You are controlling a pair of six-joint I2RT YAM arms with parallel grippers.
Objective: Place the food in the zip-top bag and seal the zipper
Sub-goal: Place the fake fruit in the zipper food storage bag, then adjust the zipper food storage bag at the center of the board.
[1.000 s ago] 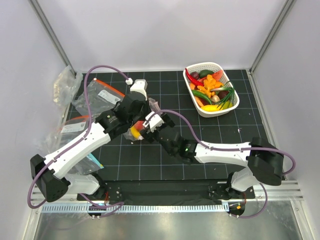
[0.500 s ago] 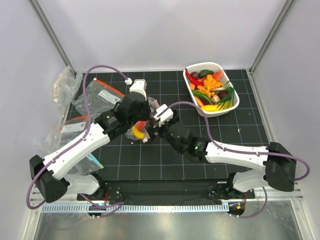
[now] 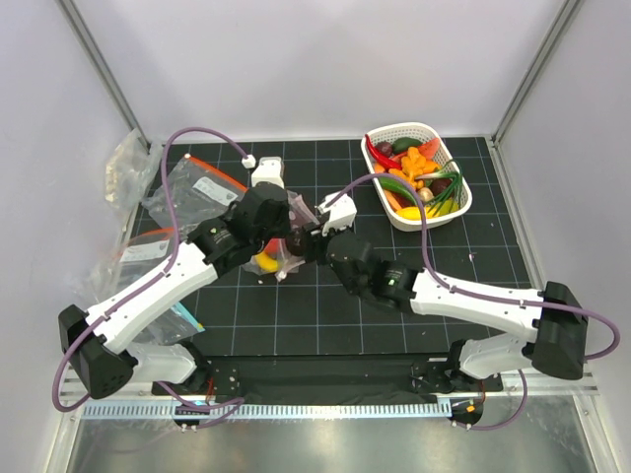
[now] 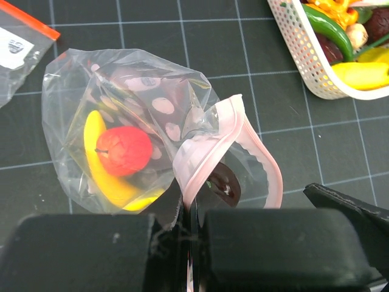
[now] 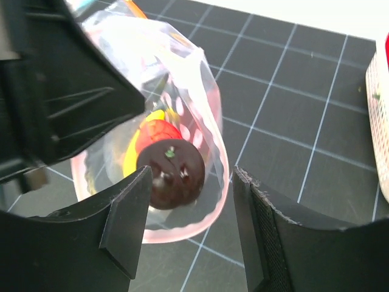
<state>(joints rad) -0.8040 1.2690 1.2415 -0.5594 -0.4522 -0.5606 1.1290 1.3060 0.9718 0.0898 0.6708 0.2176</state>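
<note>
Right now, mid-filling, the left gripper is clamped on the zipper of the zip-top bag, well left of the white basket, while the right gripper hangs with jaws apart over a dark purple piece in its mouth; next, probably fetching more food.

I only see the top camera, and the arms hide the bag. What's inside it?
Observer: The left wrist view shows a yellow banana and a round red fruit inside the zip-top bag.
Operator: Is the purple one in too?
Observer: The dark purple piece sits right at the bag's mouth, inside the loop of the pink zipper.
Operator: Is the right claw holding it?
Observer: No. The right claw is open, and the piece lies beyond its fingers.
</note>
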